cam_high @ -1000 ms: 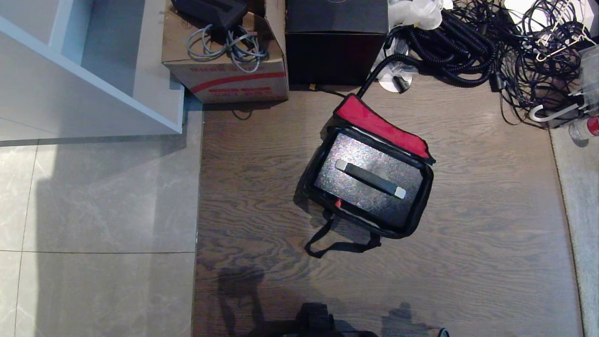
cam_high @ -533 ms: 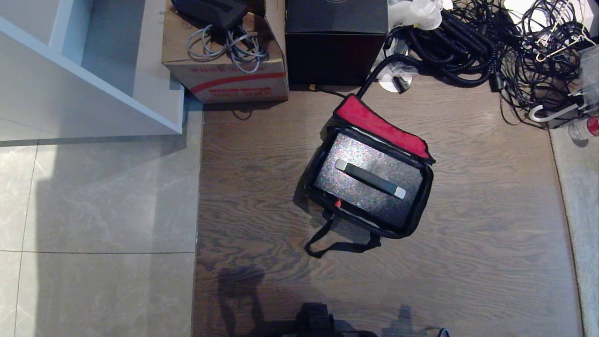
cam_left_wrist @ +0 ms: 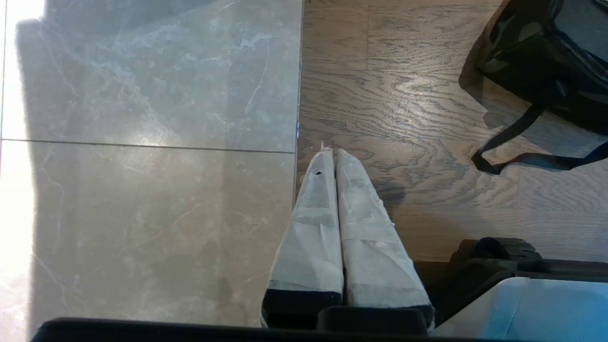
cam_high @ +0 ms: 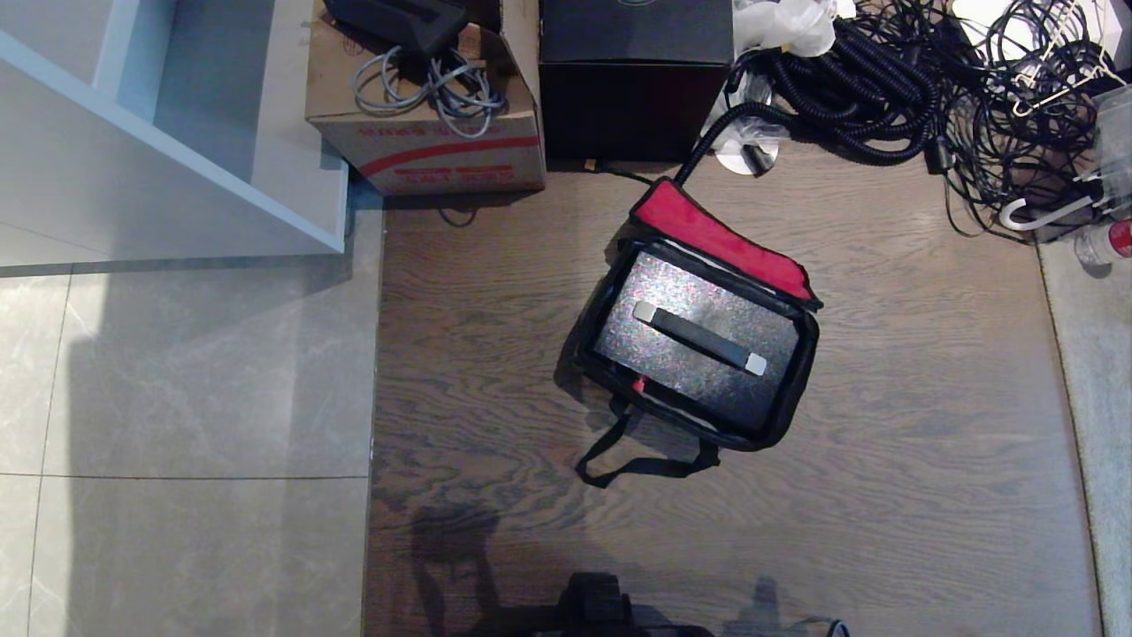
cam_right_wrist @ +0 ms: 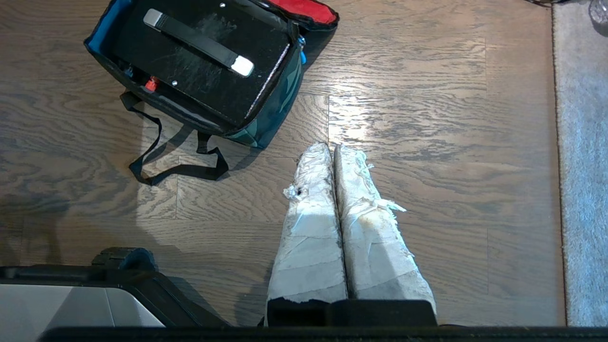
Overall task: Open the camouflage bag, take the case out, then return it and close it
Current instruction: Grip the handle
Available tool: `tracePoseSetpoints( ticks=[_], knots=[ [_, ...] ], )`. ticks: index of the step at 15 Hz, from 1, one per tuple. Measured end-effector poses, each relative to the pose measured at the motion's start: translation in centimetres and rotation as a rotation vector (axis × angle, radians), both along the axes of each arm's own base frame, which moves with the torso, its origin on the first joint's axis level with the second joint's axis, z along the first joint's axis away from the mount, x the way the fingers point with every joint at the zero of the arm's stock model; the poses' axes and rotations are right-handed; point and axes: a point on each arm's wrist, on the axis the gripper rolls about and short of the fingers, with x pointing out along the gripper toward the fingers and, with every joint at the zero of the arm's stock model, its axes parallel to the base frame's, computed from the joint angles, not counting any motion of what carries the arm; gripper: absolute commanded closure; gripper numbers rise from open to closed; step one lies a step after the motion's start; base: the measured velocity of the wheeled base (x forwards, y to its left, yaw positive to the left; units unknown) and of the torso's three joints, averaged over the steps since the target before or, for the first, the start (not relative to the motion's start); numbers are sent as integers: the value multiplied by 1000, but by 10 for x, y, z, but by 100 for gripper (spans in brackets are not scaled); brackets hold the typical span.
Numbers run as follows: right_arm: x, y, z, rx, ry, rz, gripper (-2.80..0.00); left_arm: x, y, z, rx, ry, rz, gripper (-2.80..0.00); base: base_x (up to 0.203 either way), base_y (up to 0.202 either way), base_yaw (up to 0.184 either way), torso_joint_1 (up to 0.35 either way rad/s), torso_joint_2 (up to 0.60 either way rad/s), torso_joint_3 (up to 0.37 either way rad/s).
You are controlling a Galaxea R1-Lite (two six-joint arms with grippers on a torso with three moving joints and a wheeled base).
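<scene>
Camouflage fabric marks the camouflage bag (cam_high: 787, 402) as soft and floppy; it sits open on the wooden floor (cam_high: 929, 495), red lid (cam_high: 716, 232) flopped to the far side. Inside lies the case (cam_high: 699, 341), rigid and probably weighty, best taken by its bar handle (cam_high: 699, 337). Both the left tool (cam_left_wrist: 331, 153) and right tool (cam_right_wrist: 330, 147) hang pressed together, empty, near the robot
</scene>
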Motion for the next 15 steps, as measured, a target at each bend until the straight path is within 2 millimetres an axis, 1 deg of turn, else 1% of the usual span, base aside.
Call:
tracePoseSetpoints(
  ticks=[15],
  knots=[
    [0, 0, 0, 0, -1, 0, 0, 0, 0, 0, -1, 0, 0, 0, 0, 0, 0, 0, 0, 3]
  ],
)
